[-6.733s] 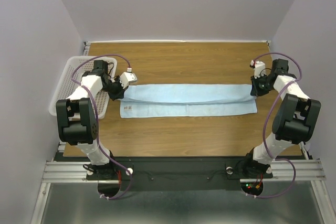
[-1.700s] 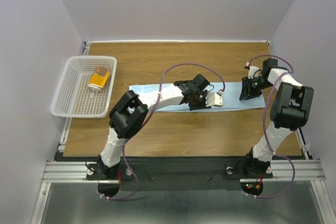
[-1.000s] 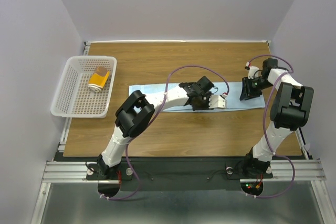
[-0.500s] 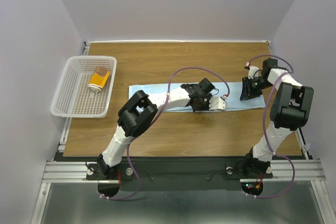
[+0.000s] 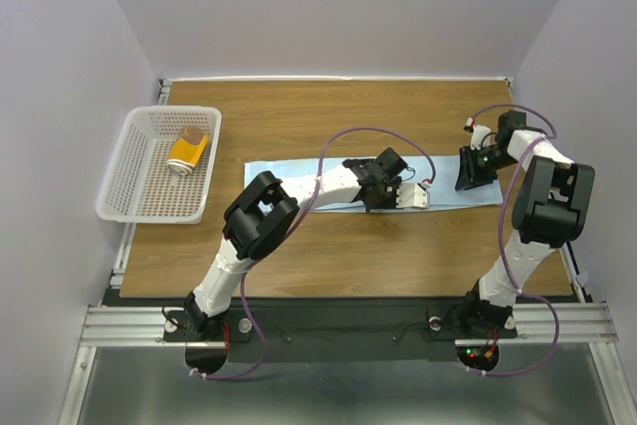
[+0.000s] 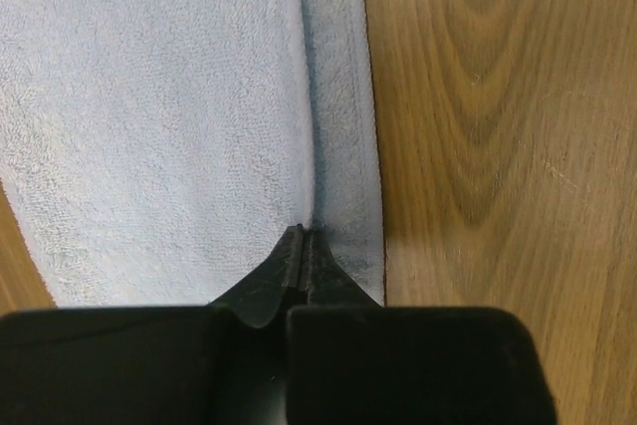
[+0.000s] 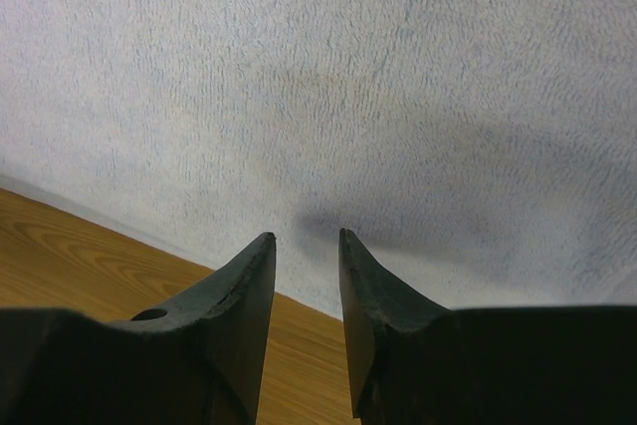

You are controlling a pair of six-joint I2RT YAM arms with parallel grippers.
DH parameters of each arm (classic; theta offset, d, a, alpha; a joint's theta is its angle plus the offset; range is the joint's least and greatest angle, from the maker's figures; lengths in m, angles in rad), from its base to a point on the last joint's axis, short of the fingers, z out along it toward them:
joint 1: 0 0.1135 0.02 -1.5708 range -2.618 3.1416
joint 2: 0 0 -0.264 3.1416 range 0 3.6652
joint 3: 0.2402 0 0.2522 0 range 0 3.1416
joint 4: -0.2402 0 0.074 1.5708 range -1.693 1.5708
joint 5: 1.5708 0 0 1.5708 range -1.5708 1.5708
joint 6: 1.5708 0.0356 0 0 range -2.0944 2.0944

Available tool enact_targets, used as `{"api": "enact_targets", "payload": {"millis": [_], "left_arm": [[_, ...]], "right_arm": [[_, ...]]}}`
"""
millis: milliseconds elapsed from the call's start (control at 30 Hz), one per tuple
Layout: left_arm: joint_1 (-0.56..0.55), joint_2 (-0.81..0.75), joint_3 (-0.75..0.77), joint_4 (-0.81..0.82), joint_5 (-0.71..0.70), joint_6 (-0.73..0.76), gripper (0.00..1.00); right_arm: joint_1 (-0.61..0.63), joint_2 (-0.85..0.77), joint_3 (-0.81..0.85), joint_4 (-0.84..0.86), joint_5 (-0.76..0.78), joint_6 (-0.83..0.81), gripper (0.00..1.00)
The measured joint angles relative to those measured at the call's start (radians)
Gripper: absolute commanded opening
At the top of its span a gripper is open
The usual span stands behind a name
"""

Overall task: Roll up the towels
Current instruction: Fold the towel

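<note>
One blue towel [image 5: 299, 176] lies flat mid-table, folded lengthwise; yellow towel [image 5: 187, 151] sits rolled in basket [image 5: 124, 181]. Left gripper [image 6: 304, 236] clenched at fold seam, catch unclear. Right gripper [image 7: 307, 238] parted above right end, empty. Risk: thin pinch slips, so roll skews.

Two towels are counted, one blue towel [image 5: 274, 174] and one yellow towel [image 5: 187, 152], plus one white basket [image 5: 121, 208], one table [image 5: 338, 116] and two robot arms [image 5: 261, 229] [image 5: 549, 208].

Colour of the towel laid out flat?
The long cloth towel is plain light blue; left wrist view shows best.
</note>
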Motion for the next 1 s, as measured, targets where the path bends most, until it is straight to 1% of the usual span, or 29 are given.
{"api": "enact_targets", "payload": {"millis": [233,600,1000], "left_arm": [[0.0,-0.003,0.0,0.0,0.019,-0.001,0.0],[0.0,-0.075,-0.004,0.0,0.05,-0.003,0.0],[0.0,-0.069,-0.039,-0.019,0.09,0.013,0.0]], "right_arm": [[0.0,0.0,0.0,0.0,0.0,0.0,0.37],[0.0,0.0,0.0,0.0,0.003,0.0,0.37],[0.0,0.0,0.0,0.0,0.026,-0.005,0.37]]}}
